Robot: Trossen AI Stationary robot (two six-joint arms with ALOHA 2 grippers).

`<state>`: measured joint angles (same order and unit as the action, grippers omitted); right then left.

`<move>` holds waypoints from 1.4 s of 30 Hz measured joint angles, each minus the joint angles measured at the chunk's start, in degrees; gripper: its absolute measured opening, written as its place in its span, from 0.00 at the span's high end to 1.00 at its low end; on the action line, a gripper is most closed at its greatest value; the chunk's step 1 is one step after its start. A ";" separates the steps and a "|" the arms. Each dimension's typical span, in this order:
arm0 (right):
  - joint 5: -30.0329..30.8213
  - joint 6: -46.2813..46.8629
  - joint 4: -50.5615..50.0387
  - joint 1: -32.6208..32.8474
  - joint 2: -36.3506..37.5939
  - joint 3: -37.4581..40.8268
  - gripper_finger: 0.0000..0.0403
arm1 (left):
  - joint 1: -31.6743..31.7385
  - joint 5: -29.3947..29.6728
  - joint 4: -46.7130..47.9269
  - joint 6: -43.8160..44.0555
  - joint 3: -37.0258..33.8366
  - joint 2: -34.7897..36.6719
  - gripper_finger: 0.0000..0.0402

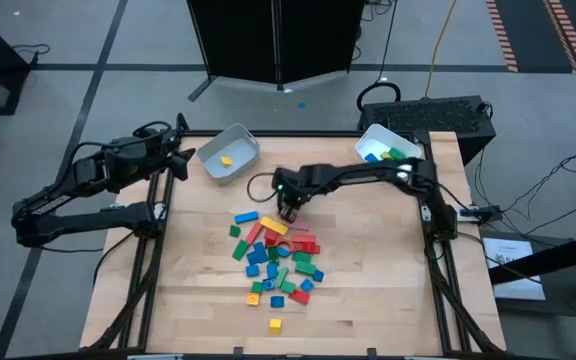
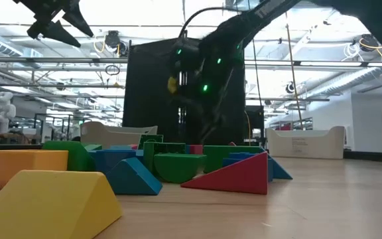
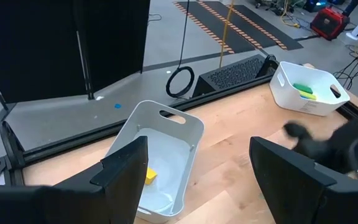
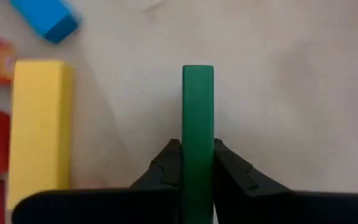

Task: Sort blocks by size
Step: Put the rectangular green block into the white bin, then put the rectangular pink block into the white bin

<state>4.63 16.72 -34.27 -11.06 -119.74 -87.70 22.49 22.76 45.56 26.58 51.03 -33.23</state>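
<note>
The left white bin point(image 1: 230, 154) holds one yellow block point(image 1: 226, 160). The right white bin point(image 1: 388, 146) holds green and blue blocks. The right gripper point(image 4: 197, 163) pinches a thin green block point(image 4: 197, 118) above the bench point(image 1: 388, 290), by the pile of blocks point(image 1: 276, 265). The left gripper point(image 3: 197, 168) hangs wide open near the left bin.

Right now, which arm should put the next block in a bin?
The right arm. Its claw is shut on a green bar over the pile, while the left claw waits open beside the left bin.

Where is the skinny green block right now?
The right gripper is pinching the green block at the far edge of the pile, beside a yellow bar.
</note>
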 joint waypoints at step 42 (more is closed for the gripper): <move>-12.11 2.18 6.93 -25.60 44.61 26.89 0.50 | 0.01 2.80 -0.50 0.12 0.00 0.00 0.30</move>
<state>-7.47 18.90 -27.34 -36.66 -75.13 -60.80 22.50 25.56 45.06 26.70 51.03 -33.24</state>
